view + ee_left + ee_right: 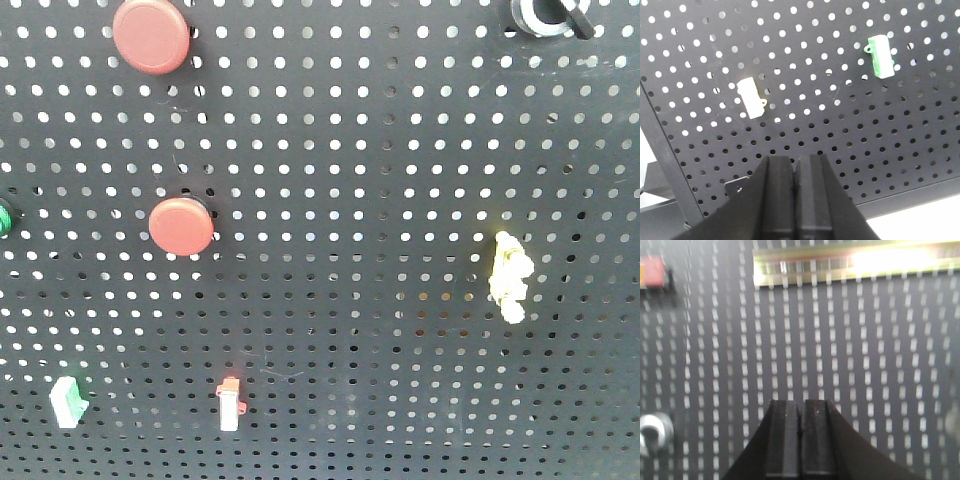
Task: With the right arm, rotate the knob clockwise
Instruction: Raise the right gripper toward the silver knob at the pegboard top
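The knob [548, 14] sits at the top right edge of the pegboard [380, 150], partly cut off, well above the yellow switch [510, 277]. The right gripper [800, 412] faces the board with its fingers pressed together on nothing. The left gripper [796, 170] is likewise closed and empty.

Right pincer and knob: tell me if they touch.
Apart. Right wrist view shows the right pincer facing only pegboard; front view shows the knob with nothing on it.

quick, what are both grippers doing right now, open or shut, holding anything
left gripper: closed, fingers pressed together, holding nothing.
right gripper: closed, fingers pressed together, holding nothing.
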Robot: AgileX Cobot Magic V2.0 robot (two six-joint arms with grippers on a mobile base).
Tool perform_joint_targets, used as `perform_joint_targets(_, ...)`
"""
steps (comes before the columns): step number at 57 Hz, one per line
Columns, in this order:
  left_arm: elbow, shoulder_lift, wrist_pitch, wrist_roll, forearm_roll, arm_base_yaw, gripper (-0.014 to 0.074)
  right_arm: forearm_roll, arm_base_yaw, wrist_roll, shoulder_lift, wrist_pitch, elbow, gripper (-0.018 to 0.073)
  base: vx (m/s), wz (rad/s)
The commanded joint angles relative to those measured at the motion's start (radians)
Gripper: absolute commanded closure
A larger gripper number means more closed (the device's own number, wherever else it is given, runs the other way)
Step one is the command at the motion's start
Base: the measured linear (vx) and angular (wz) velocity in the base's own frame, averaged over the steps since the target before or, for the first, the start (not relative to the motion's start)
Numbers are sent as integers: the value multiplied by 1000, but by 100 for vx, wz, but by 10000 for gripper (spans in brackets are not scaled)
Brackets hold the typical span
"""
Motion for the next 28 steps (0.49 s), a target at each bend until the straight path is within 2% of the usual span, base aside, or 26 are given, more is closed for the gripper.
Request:
perform_joint_targets(1, 33, -17, -75, -4, -5, -8, 603, 4, -3, -21, 30, -16, -28, 567, 0, 0)
perform_joint_targets(8, 33, -17, -75, -4, -5, -8, 603, 39, -2, -90, 63, -9, -28, 567, 0, 0)
perform_joint_targets(16, 33, -17, -75, -4, -5, -8, 603, 177, 68, -262, 111, 1, -45, 567, 0, 0)
perform_joint_targets(19, 33, -17, -75, -4, -5, -8, 603, 246, 122, -379, 135, 10, -59, 567, 0, 0)
perform_joint_targets(24, 33, -17, -75, -4, -5, -8, 603, 380, 253, -596, 192, 40, -100, 567, 0, 0)
perform_joint_targets(28, 33, -17, -75, -4, -5, -8, 603, 465, 357, -728, 246, 63, -135, 567, 0, 0)
